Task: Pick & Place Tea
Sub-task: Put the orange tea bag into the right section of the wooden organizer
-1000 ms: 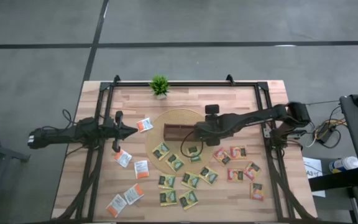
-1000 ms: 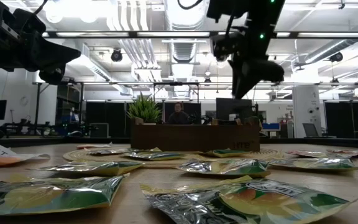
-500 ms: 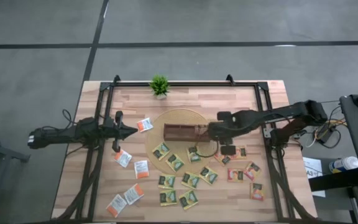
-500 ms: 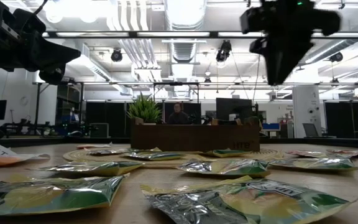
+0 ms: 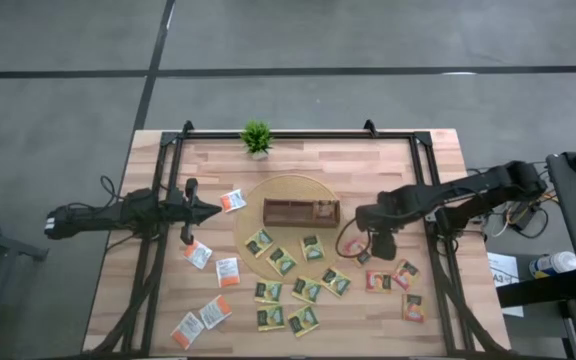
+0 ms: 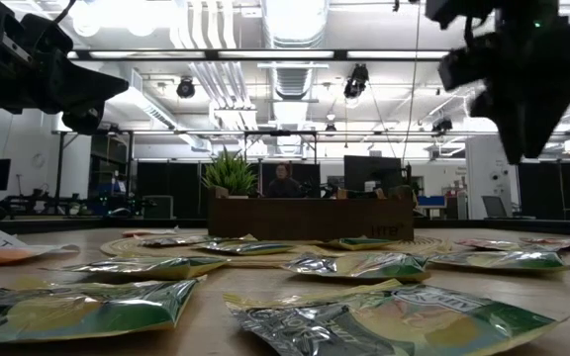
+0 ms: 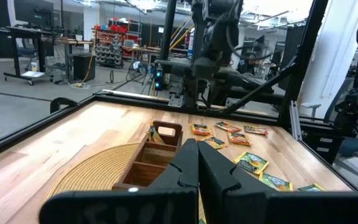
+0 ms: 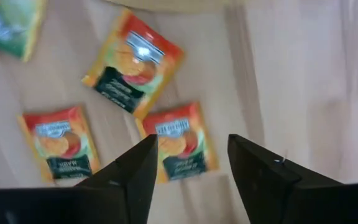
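Tea sachets lie flat on the wooden table: white-and-orange ones (image 5: 214, 287) at the left, green-and-yellow ones (image 5: 295, 272) in the middle, red ones (image 5: 396, 276) at the right. One sachet (image 5: 321, 210) stands in the brown tray (image 5: 288, 212). My right gripper (image 5: 374, 242) hangs open over the red group, pointing down. In its wrist view a red sachet (image 8: 178, 142) lies on the table below the gap between its fingers (image 8: 190, 149), and nothing is held. My left gripper (image 5: 213, 210) hovers shut and level at the table's left, empty.
The tray sits on a round woven mat (image 5: 258, 200). A small potted plant (image 5: 256, 137) stands at the far edge. A black frame (image 5: 298, 135) borders the table. Bare wood lies at the far right (image 5: 398, 165) and far left.
My right gripper has swung from above the tray toward the table's right edge, ending over the red sachets, and its wrist has rolled. The tray stands uncovered now, with a sachet showing in its right end.
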